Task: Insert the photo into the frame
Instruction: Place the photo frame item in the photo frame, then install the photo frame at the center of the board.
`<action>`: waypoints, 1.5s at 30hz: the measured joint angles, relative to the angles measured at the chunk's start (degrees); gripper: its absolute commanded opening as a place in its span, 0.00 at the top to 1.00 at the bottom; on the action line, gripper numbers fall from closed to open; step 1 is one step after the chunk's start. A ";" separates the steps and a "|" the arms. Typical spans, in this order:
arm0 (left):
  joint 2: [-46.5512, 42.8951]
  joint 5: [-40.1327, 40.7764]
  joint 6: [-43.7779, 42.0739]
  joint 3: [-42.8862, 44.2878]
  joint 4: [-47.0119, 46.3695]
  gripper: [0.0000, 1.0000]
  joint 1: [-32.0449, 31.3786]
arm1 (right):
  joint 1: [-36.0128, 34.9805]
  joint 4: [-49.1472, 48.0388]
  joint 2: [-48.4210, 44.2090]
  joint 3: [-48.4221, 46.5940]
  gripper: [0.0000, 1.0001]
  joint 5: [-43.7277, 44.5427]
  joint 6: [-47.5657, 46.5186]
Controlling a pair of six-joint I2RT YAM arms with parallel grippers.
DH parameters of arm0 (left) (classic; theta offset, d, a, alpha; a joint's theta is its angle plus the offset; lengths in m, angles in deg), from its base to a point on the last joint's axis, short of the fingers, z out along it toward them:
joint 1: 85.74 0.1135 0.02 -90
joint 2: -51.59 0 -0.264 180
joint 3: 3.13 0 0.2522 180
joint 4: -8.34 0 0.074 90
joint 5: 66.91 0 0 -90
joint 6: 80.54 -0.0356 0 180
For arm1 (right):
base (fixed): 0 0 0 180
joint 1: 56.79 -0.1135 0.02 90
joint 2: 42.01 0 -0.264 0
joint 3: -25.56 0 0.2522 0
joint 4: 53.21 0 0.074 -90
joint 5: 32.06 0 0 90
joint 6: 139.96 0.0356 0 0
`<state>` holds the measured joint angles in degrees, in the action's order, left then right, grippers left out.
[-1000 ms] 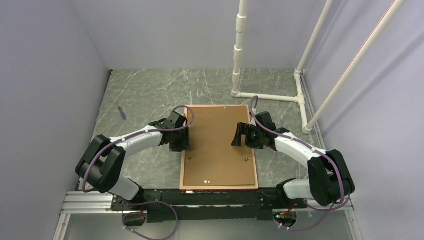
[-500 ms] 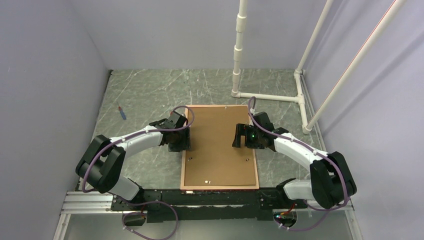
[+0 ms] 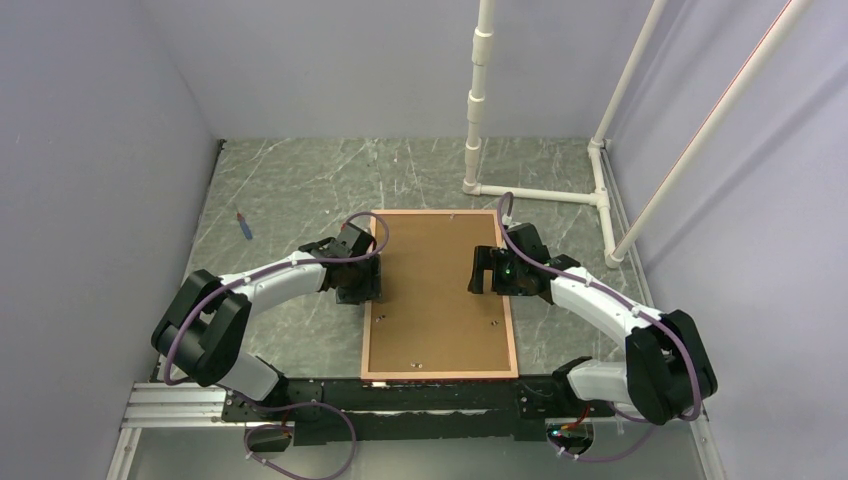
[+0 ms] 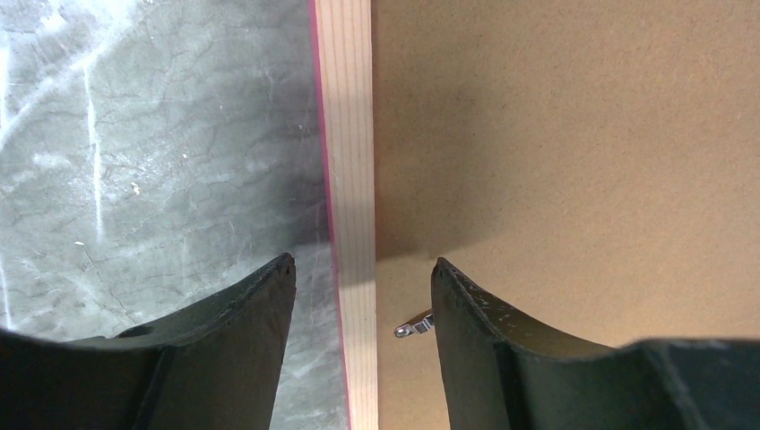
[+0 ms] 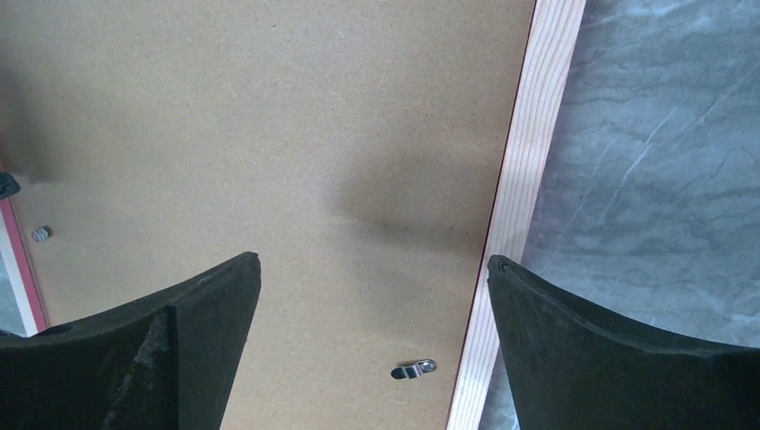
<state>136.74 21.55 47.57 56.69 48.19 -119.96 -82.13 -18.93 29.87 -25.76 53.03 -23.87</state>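
Observation:
The frame lies back-up on the table, and a plain brown backing board fills it. The photo is hidden. My left gripper is open and straddles the frame's left rail; in the left wrist view there is a gap on each side of the rail. A small metal clip shows beside the right fingertip. My right gripper hangs wide open over the board near the frame's right rail. Another clip lies below my right gripper.
A small blue pen-like object lies on the marbled table at the left. A white pipe stand rises at the back right, its base pipes running along the right side. Grey walls close in on three sides.
The left jaws have spread a little wider around the frame's rail. The right gripper has shifted slightly and its jaws have opened a touch more. The frame has barely moved.

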 measured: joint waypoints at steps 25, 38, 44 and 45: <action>0.68 1.09 -0.04 0.70 1.14 0.42 -0.94 | 0.00 0.55 4.09 -4.42 0.00 3.21 1.05; 2.62 3.61 0.28 2.14 1.25 0.64 -2.14 | 0.00 0.57 18.84 -21.86 0.03 8.13 -0.22; 3.23 3.78 0.26 2.84 2.10 0.67 -2.16 | -0.76 0.44 28.79 -30.27 0.07 12.74 -0.11; 3.32 3.82 0.26 2.97 2.21 0.67 -2.16 | -0.96 0.39 30.47 -31.82 0.07 13.44 -0.09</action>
<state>140.06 25.37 47.83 59.66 50.40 -122.12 -83.09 -18.54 60.34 -57.58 66.48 -23.96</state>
